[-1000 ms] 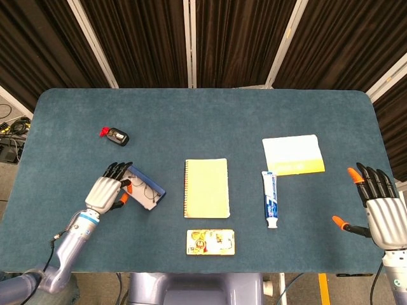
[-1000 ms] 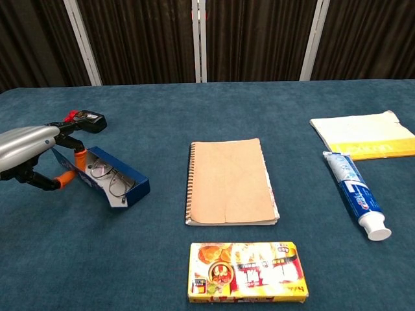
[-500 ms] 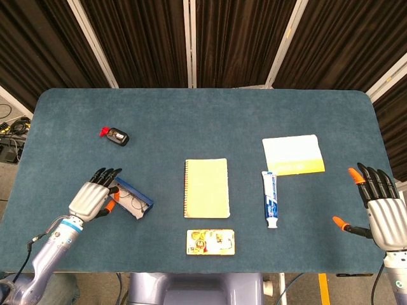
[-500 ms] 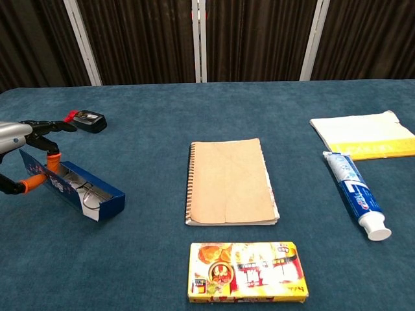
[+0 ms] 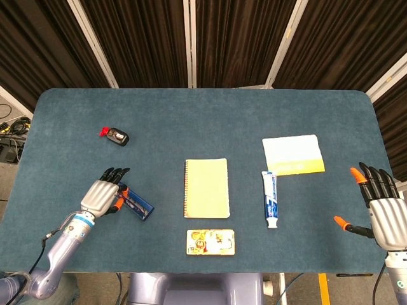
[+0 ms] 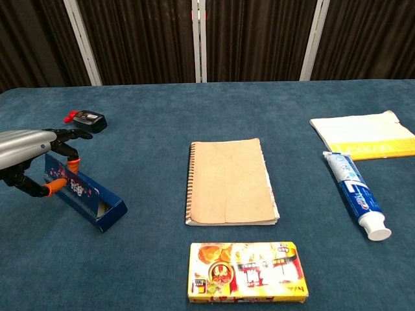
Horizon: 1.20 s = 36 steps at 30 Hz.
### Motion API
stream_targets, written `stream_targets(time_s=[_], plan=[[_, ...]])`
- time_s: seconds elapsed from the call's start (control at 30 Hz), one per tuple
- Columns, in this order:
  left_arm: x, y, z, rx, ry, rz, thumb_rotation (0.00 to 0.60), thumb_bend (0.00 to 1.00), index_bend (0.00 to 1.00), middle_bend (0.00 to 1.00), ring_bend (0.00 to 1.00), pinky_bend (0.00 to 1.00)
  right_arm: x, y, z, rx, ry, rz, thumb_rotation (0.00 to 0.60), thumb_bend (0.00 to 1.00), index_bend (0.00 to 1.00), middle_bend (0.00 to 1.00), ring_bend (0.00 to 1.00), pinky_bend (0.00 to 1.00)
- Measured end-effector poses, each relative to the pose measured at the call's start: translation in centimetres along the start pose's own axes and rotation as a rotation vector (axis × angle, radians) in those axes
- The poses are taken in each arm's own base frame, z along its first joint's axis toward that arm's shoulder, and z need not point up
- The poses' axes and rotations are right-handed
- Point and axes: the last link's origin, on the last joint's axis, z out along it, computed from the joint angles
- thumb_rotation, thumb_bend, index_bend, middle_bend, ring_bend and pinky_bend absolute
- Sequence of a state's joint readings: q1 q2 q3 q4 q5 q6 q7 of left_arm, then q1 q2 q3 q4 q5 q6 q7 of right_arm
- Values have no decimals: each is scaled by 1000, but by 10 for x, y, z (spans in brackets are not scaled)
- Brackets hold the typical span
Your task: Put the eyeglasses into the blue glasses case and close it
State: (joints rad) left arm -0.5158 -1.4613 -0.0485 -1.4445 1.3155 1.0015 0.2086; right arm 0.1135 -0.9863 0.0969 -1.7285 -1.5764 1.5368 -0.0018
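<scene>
The blue glasses case [image 5: 136, 204] [image 6: 84, 195] lies at the table's front left, flat on its base, its lid half open, with its patterned side facing the chest view. The eyeglasses do not show in either view now; whether they sit inside I cannot tell. My left hand [image 5: 102, 196] [image 6: 31, 154] grips the case's left end between thumb and fingers [image 6: 71, 161]. My right hand [image 5: 385, 215] hovers open at the table's front right edge, fingers spread, holding nothing. It is far from the case and absent from the chest view.
A yellow spiral notebook [image 5: 206, 187] [image 6: 227, 181] lies in the middle, with a snack box [image 5: 210, 242] [image 6: 246, 271] in front of it. A toothpaste tube [image 5: 270, 198] [image 6: 355, 193] and a white-yellow packet [image 5: 292, 154] [image 6: 363, 135] lie right. A small black-and-red device [image 5: 116, 135] [image 6: 85, 118] sits back left.
The left hand dragged the case toward the left front, then turned it. The glasses seen lying in the open case earlier are hidden now. The right hand has barely moved.
</scene>
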Motion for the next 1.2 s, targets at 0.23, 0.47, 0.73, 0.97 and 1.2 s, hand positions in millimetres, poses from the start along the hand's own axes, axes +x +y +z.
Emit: stream_targets(time_s=[0.23, 0.47, 0.73, 0.97, 1.2], plan=[[-1, -1, 5, 7, 8, -27, 600, 455, 62, 0, 0, 0, 0, 0, 0, -1, -1, -3, 600, 0, 0, 0, 0, 0], [11, -5, 7, 4, 60, -64, 600, 349, 0, 0, 0, 0, -1, -1, 0, 0, -2, -5, 600, 0, 0, 0, 0, 0], [24, -13, -7, -54, 23, 1, 600, 88, 0, 0, 0, 0, 0, -1, -1, 0, 0, -4, 600, 0, 0, 0, 0, 0], [15, -14, -9, -82, -33, 90, 600, 70, 66, 0, 0, 0, -1, -1, 0, 1, -2, -5, 600, 0, 0, 0, 0, 0], [2, 0, 11, -113, -33, 99, 600, 99, 134, 0, 0, 0, -1, -1, 0, -3, -3, -7, 600, 0, 0, 0, 0, 0]])
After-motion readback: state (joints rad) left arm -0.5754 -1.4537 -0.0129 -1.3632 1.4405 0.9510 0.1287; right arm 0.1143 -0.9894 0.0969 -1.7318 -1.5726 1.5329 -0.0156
